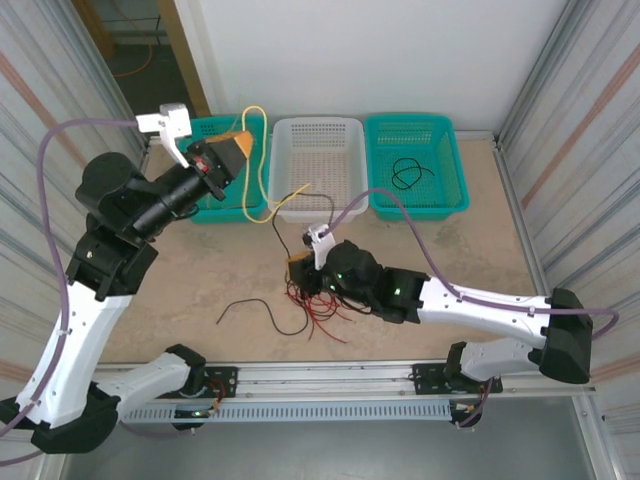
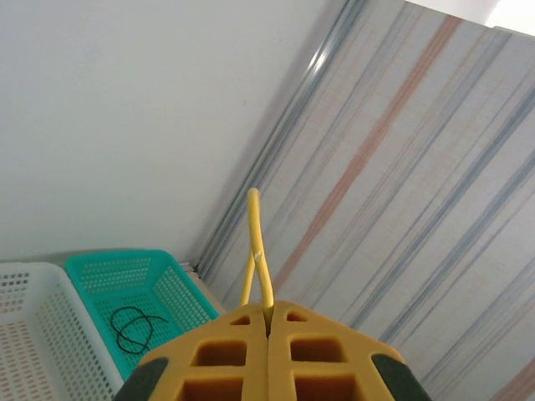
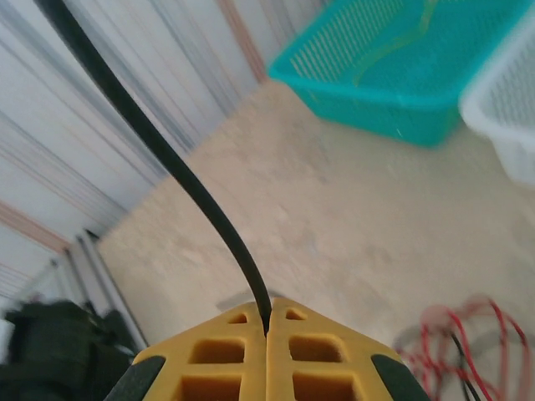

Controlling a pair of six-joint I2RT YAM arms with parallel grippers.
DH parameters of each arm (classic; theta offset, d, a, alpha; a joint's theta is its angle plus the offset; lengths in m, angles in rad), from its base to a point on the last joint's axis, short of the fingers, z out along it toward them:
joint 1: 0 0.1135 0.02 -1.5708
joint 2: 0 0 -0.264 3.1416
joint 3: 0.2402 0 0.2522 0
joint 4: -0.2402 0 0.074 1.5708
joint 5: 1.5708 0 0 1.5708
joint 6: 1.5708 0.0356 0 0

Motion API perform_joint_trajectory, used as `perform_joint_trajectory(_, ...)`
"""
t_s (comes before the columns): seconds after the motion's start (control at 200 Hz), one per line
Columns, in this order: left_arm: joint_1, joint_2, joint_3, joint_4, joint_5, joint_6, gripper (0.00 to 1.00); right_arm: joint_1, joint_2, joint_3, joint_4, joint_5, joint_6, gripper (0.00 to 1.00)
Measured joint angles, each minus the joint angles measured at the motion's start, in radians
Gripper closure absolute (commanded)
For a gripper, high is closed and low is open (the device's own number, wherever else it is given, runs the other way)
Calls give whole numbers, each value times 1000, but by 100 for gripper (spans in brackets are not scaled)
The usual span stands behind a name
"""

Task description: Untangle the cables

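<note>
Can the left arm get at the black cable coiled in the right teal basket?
Probably not now: the left tool is shut on the yellow cable by the left teal basket, with the white basket between it and the black cable.

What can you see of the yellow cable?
The yellow cable is a thin, pale yellow, flexible wire with a smooth, rubbery look. The left gripper is shut on it, raised, and two strands rise from its closed jaws. From above, the cable arcs over the left teal basket, hangs down past its right side and curls toward the white basket.
</note>
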Motion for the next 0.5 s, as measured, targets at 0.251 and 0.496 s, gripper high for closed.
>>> perform_joint_trajectory(0.251,130,38,78,-82,-23,5,100,-122,-112,-207,-171,73,190,100)
perform_joint_trajectory(0.496,288,56,15,-102,-96,58,100,-168,-244,-223,-208,86,224,100)
